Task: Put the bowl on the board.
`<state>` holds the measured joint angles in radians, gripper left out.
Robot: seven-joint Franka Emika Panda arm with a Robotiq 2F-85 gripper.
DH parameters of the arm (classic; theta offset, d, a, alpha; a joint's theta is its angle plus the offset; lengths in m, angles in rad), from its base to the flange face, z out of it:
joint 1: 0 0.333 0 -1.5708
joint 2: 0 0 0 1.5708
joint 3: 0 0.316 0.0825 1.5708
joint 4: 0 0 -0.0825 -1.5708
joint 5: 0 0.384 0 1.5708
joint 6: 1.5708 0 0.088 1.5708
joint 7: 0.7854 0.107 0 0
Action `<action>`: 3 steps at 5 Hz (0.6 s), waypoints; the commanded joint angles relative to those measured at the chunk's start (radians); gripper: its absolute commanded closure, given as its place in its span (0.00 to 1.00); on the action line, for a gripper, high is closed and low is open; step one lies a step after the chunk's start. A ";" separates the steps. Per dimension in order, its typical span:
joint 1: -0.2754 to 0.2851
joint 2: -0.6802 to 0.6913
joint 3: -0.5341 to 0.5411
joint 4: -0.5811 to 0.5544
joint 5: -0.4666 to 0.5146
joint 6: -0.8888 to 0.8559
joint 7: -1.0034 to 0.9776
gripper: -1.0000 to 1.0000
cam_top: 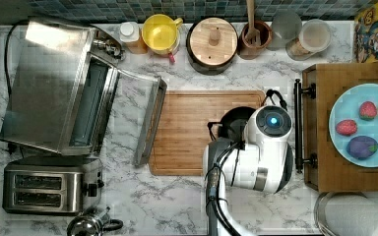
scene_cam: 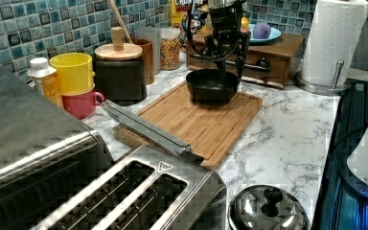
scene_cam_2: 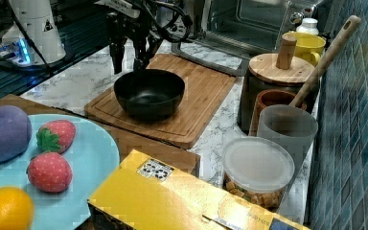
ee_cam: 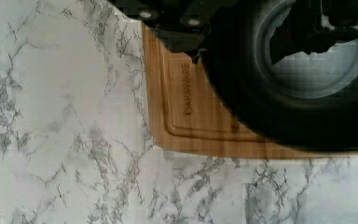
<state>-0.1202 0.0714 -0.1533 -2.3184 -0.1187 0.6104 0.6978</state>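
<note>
Black bowl [scene_cam_2: 149, 93] sits on board [scene_cam_2: 199, 98].
Hand [scene_cam_2: 129, 60] directly above bowl's rim, far-left in right view; fingers apart, straddling rim.

Quick count: two strawberries [scene_cam_2: 56, 135] [scene_cam_2: 49, 171], two mugs [scene_cam: 73, 72] [scene_cam: 80, 103], one bowl [scene_cam_2: 149, 93], one board [scene_cam_2: 199, 98], one toaster [cam_top: 51, 184].

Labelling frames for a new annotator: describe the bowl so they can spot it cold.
Find the light-brown wooden cutting board in the middle of the marble counter, in front of the open toaster oven. The bowl sits on the board's end nearest the wooden tray, under the gripper. It is round, glossy, all black, without handle or lid, unlike the yellow mug and wooden-lidded pot.
</note>
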 commanded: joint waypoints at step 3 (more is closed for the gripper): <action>0.005 0.034 0.019 0.235 0.061 -0.126 -0.090 0.50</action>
<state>-0.1262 0.1052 -0.1431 -2.1875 -0.1121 0.4709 0.6680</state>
